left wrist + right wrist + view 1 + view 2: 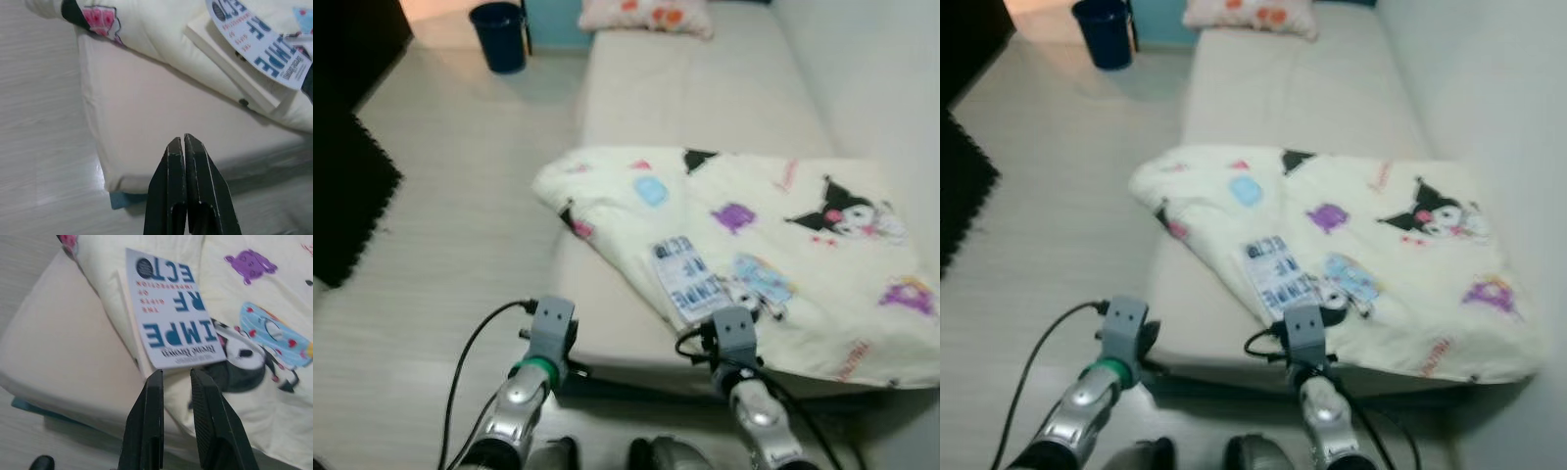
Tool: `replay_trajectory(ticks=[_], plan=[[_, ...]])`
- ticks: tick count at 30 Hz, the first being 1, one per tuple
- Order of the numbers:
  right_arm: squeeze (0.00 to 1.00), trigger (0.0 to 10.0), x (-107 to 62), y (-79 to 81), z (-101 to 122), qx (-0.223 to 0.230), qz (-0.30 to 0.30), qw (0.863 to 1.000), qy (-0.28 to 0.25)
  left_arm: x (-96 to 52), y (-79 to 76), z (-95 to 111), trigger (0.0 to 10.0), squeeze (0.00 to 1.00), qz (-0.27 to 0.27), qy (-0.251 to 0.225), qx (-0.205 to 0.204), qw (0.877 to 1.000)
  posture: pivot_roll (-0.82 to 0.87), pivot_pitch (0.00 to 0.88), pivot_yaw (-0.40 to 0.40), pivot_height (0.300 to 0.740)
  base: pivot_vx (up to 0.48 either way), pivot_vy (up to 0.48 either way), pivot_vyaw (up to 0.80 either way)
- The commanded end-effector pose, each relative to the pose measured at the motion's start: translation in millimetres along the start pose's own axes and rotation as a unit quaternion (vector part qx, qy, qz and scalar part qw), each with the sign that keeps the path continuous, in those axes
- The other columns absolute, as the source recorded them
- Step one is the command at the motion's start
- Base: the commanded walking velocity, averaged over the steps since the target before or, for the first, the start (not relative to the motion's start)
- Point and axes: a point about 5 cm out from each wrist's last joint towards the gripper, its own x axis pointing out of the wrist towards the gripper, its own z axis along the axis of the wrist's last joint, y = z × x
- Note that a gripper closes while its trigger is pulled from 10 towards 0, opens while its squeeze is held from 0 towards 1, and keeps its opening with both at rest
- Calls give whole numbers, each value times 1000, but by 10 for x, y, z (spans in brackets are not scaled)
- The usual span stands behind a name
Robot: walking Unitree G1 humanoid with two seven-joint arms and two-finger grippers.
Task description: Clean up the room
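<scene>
One book on one blanket, right claw parted, near book

Home bedroom: beige bed with cartoon-print blanket and patterned pillow, book on the blanket, pale wood-look floor, dark blue bin, black mat.

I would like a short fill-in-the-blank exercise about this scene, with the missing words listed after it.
1. The book lies on the cartoon-print ____, which is spread over the bed.
2. The fingers of the left gripper are ____.
3. The right gripper points at the ____.
4. Far off, on the floor, stands a dark blue ____.

Missing words: blanket; shut; book; bin
</scene>
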Motion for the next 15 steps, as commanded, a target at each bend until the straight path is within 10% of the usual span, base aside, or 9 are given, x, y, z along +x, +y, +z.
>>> replay_trajectory(ticks=[1, 9, 15], plan=[[0, 10000, -51, 26, -92, -3, 6, 1000, 18, -44, -13, -99, 10000, 0, 2, 17, -5, 1000, -17, 131, 3, 740, 0, -319, 0], [0, 10000, -44, 20, -82, -3, 6, 1000, 16, -40, 1, -102, 10000, 0, 8, 22, -18, 1000, -17, 143, 0, 740, 0, -269, 0], [0, 10000, -43, 13, -78, -3, 5, 1000, 15, -27, 42, -67, 10000, 0, 24, 15, -44, 999, -15, 147, 0, 740, 0, 480, 0]])
